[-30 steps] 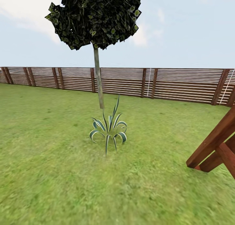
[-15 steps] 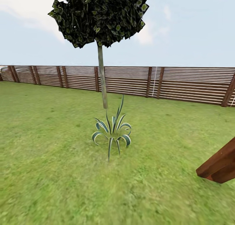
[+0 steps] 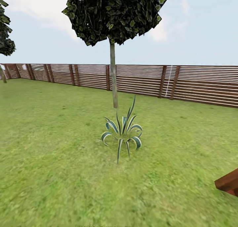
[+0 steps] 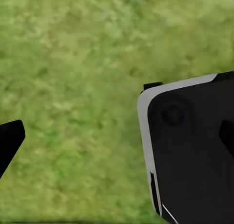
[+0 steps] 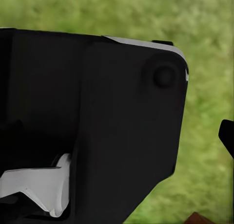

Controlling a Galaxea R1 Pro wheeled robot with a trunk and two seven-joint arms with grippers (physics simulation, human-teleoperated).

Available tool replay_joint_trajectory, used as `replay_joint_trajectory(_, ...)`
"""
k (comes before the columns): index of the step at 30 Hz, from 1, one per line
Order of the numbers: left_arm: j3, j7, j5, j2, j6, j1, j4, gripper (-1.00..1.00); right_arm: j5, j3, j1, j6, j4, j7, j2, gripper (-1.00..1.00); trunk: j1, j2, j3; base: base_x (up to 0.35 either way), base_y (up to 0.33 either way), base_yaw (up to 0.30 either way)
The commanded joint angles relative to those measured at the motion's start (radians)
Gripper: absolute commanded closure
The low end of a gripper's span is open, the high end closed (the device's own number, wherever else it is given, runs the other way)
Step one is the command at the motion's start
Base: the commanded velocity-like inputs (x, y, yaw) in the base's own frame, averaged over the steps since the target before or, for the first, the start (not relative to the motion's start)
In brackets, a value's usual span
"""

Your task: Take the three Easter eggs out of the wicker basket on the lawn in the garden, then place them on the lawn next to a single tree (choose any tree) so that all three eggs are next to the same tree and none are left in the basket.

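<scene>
The Easter eggs, the wicker basket and the thick-trunked tree are out of view. The lawn (image 3: 59, 174) spreads wide and flat up to the garden's brown slatted fence (image 3: 198, 85). In the left wrist view my left gripper (image 4: 118, 136) hangs over the grass, open, with one black fingertip (image 4: 9, 141) at one edge and the other at the opposite edge, nothing between them. My right gripper (image 5: 117, 136) looks along a black part of my own body; one fingertip (image 5: 227, 136) shows far out at the edge, nothing held.
A thin-trunked sapling (image 3: 114, 85) with a round dark crown stands ahead, a striped spiky plant (image 3: 123, 134) just in front of it. Another dark crown (image 3: 5, 39) shows at the far left. A brown wooden beam end (image 3: 228, 184) juts in at the lower right.
The whole picture has slid to the right, so the camera has turned left. The wooden frame has nearly left the right edge and a second dark crown has come in at the left.
</scene>
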Motion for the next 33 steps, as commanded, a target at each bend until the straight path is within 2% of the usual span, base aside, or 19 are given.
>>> replay_joint_trajectory(1, -0.005, 0.001, 0.0, 0.0, -0.003, -0.001, 0.001, -1.0, -0.001, 0.006, 0.0, -0.001, -0.001, -0.001, 0.0, -1.0, 0.0, -0.001, -0.003, 0.011, 0.0, 0.209)
replay_joint_trajectory(8, -0.005, 0.001, 0.0, 0.0, -0.003, -0.001, 0.001, -1.0, -0.001, 0.006, 0.0, -0.001, -0.001, -0.002, 0.003, -1.0, 0.0, -0.001, -0.011, 0.038, -0.001, 0.21)
replay_joint_trajectory(18, -0.005, 0.001, 0.0, 0.0, -0.005, -0.001, 0.001, -1.0, 0.0, 0.006, 0.0, -0.001, -0.001, -0.003, 0.01, -1.0, 0.0, -0.001, -0.024, 0.155, -0.083, 0.211)
replay_joint_trajectory(33, -0.006, 0.0, -0.001, -0.001, -0.015, -0.001, 0.001, -1.0, 0.0, 0.006, 0.0, -0.001, 0.0, -0.003, 0.01, -1.0, 0.0, -0.001, -0.042, 0.016, -0.009, 0.211)
